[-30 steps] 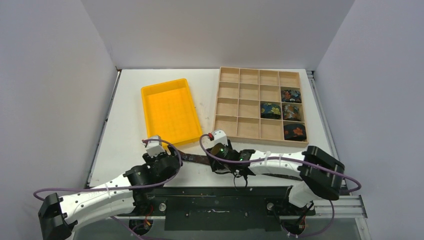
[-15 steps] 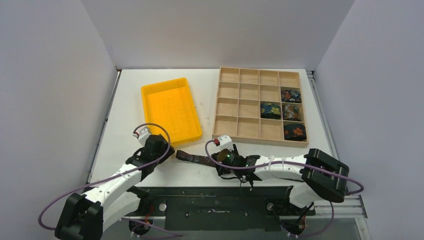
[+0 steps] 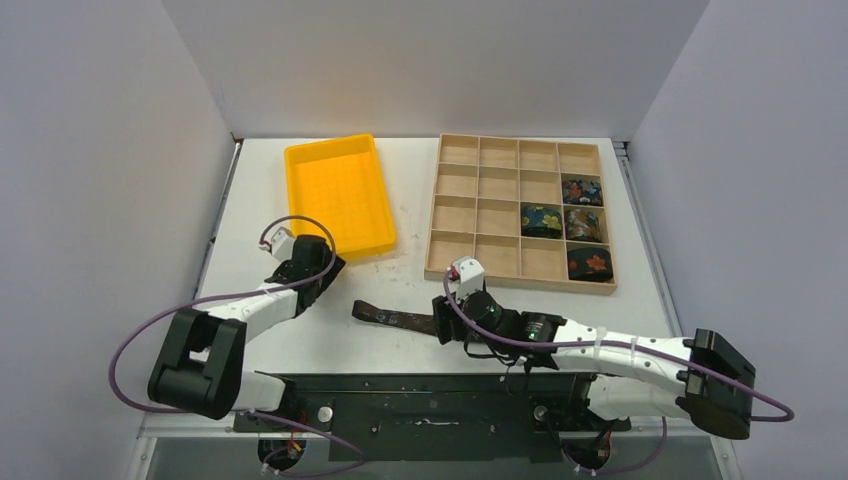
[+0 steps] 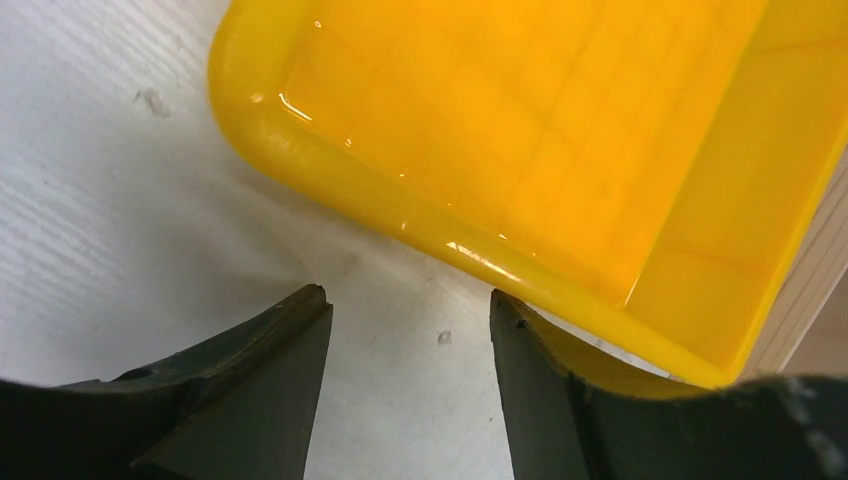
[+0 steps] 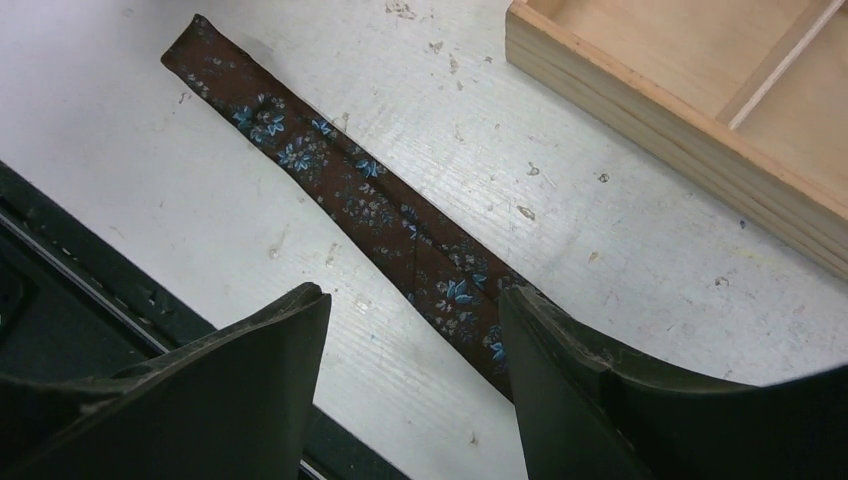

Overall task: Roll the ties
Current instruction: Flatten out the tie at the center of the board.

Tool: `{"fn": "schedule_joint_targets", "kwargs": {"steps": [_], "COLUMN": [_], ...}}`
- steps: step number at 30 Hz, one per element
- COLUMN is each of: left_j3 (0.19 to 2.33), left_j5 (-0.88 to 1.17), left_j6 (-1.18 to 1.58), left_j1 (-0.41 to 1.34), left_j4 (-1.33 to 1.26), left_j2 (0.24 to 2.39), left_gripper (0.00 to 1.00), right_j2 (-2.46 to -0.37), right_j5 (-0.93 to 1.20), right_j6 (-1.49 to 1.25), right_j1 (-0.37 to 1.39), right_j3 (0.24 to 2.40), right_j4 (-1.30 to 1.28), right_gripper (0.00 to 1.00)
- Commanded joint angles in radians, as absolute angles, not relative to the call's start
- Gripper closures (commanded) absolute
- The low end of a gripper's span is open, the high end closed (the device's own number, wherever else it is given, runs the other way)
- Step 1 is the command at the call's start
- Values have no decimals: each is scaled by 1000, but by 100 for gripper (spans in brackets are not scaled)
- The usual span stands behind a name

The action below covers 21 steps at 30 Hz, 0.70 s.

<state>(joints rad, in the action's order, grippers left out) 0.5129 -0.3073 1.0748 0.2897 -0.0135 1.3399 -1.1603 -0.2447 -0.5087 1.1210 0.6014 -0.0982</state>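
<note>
One tie (image 3: 392,318) lies unrolled and flat on the table near the front edge, a dark brown strip with blue flowers (image 5: 340,185). My right gripper (image 3: 443,325) hovers over its left part and is open (image 5: 415,300). The strip runs under the right finger (image 5: 560,360), and nothing is pinched. Several rolled ties (image 3: 583,223) fill cells at the right of the wooden tray (image 3: 520,275). My left gripper (image 3: 333,263) is open and holds nothing (image 4: 410,300). It stands just short of the near corner of the yellow bin (image 4: 330,150).
The yellow bin (image 3: 388,205) sits at the back left and has nothing in it. The wooden tray's near wall (image 5: 680,110) lies just beyond the flat tie. The black base rail (image 3: 430,385) runs along the table's near edge, close to the tie.
The yellow bin has slid toward the back of the table, with my left arm reaching forward after it. My right gripper has risen a little above the tie.
</note>
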Motion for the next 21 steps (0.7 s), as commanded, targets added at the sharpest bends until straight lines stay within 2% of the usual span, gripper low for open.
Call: {"fn": "schedule_joint_targets", "kwargs": {"steps": [1,5,9,11,12,14,18,21], "left_j3": [525,415,363,326,302,246,99,103], "left_j5": [-373,-388,-465,-527,-550,-532,-353,-291], "left_j6": [1118,1091,1045,1066,1089,1135,1121,1122], "left_j1": [265,315,381,383,380,374,369,371], "left_j4": [-134,-173,11,130,171,185,16,63], "left_j2": [1343,1169,923,740,655,494,257,248], "left_gripper": [43,31,20,10,1,4,3,4], "right_j2": [-1074,-978,-908,-907,-911,-923,-964,-1101], "right_j5": [-278,-312,-321,-331,-338,-319,-204,-211], "right_j6": [-556,-600,-613,-614,-622,-614,-568,-538], "right_j1": [1130,1131,1128,1126,1120,1094,1051,1055], "right_j3": [531,425,364,372,382,389,375,467], "right_j4": [-74,33,98,83,63,33,134,113], "right_gripper": [36,34,29,26,21,14,18,20]}}
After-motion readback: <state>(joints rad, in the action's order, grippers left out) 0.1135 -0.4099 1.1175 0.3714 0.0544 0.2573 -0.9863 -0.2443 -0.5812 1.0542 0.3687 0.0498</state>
